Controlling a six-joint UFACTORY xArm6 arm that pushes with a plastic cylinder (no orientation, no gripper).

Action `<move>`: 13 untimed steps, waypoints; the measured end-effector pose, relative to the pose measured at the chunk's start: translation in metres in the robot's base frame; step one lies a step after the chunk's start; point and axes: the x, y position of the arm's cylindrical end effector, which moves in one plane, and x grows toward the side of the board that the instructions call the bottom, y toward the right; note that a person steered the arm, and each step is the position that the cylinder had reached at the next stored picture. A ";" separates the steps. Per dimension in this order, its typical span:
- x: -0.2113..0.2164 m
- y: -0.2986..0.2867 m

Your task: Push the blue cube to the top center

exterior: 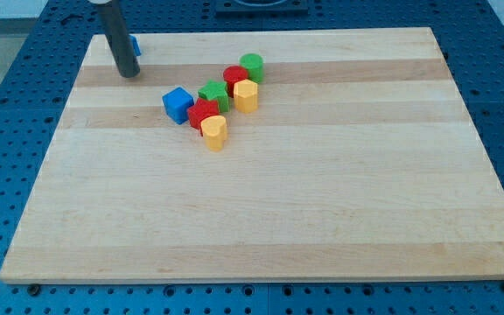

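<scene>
A: How many blocks are on the bench (pixel 322 219)?

B: Eight that I can count. Two blue, two red, two green, two yellow make eight, but one shape is doubtful, so let me go through them. One blue cube (pixel 178 104) sits at the left end of a cluster in the upper middle of the view. A second blue block (pixel 135 45) shows only as a sliver near the top left corner, mostly hidden behind the rod; its shape I cannot tell.

A: And the rest?

B: Two red: a red block (pixel 203 114) just right of the blue cube, and a red cylinder (pixel 234 76) higher up. Two green: a green star-like block (pixel 213 93) and a green cylinder (pixel 252 66). Two yellow: a yellow block (pixel 214 132) at the cluster's bottom and another yellow block (pixel 246 95) beside the red cylinder. So eight in all.

A: Where is my tip (pixel 129 73)?

B: Near the top left, just beside the hidden blue block, well apart from the blue cube to its lower right. The rod has no gripper and holds nothing.
</scene>
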 end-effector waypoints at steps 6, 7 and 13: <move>0.024 -0.020; 0.079 -0.001; 0.054 0.126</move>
